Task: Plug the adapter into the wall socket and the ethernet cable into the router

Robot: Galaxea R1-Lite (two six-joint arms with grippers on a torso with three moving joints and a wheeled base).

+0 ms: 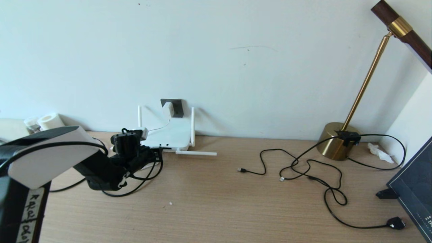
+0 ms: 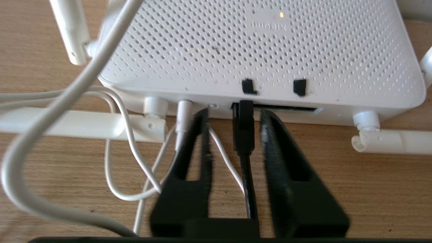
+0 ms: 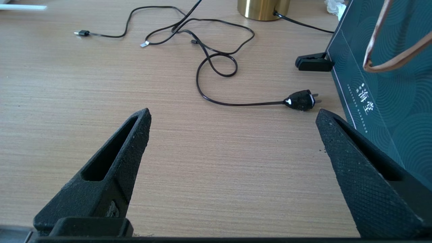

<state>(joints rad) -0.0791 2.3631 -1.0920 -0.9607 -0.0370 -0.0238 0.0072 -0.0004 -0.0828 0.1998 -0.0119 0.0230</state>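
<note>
Left wrist view shows the left claw [image 2: 234,118] spread, flanking the ethernet cable [image 2: 243,130] plug seated in the router [image 2: 270,50] port. Best to back straight away without snagging the cord. Adapter [image 1: 167,109] sits in the wall socket [image 1: 178,108]; right claw [image 3: 233,116] idles wide open above the table [image 3: 202,162].

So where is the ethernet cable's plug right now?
In the left wrist view, the ethernet cable plug sits in a port on the router edge, between the left gripper fingers, which stand apart from it.

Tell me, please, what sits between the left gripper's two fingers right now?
In the left wrist view, the ethernet cable runs between the fingers, plugged into the router.
</note>
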